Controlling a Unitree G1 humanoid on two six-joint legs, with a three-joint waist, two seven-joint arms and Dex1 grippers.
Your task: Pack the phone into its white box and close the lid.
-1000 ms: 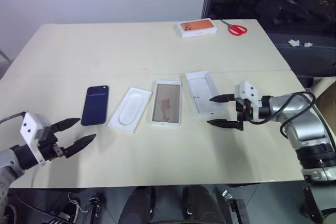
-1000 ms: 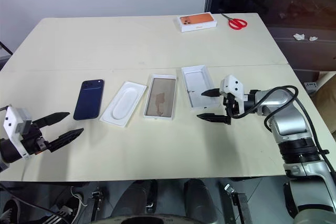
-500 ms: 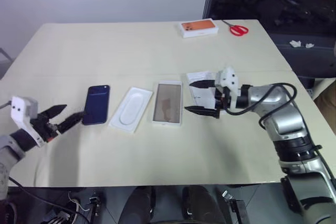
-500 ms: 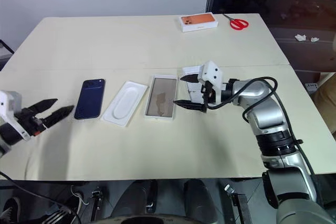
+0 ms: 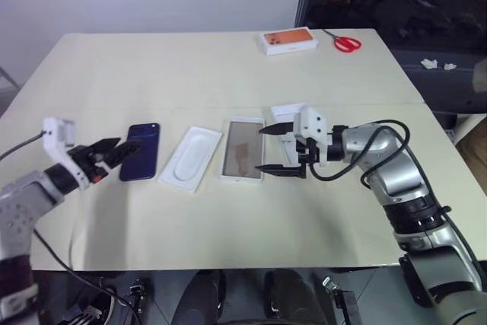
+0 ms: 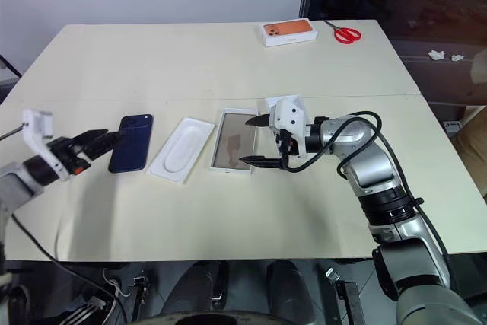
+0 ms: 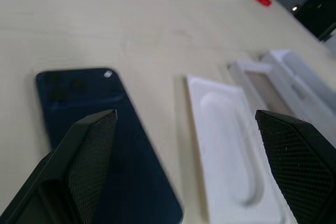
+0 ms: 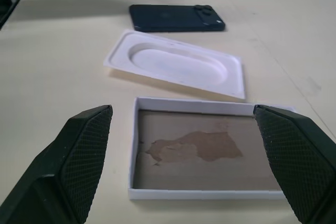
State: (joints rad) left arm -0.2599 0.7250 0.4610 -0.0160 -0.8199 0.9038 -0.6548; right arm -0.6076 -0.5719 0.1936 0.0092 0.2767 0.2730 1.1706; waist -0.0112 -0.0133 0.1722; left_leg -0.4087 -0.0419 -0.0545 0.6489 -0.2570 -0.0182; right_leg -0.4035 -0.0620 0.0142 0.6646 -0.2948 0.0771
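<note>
Across the middle of the cream table (image 5: 228, 74), a row of four items. Leftmost, the phone (image 5: 140, 151): dark navy, lying flat, camera cluster at its far end. Next to it, toward the right of the frame, the thin white tray (image 5: 189, 158) with an oval recess, set at a slight angle. Then the white box (image 5: 243, 149), open side up, brownish glossy floor showing a darker blotch. Farthest right in the row, the lid (image 5: 288, 118), lying with its plain white inside up, largely covered by the right arm.

At the left of the frame, the left gripper (image 5: 107, 152), fingers well apart, empty, tips just at the phone's near left edge; from the left wrist view, one finger (image 7: 84, 150) over the phone's dark face, the other out over the tray. No contact with the phone.

At centre right, the right gripper (image 5: 278, 149), pointing toward the left of the frame, jaws spread wide, nothing between them. Upper finger over the box's far right corner, lower finger beside its near right corner; in the right wrist view, the box framed between the two fingers.

At the top of the frame, near the far table edge, a white box with an orange face (image 5: 288, 39) and, just right of it, red-handled scissors (image 5: 346, 42).
</note>
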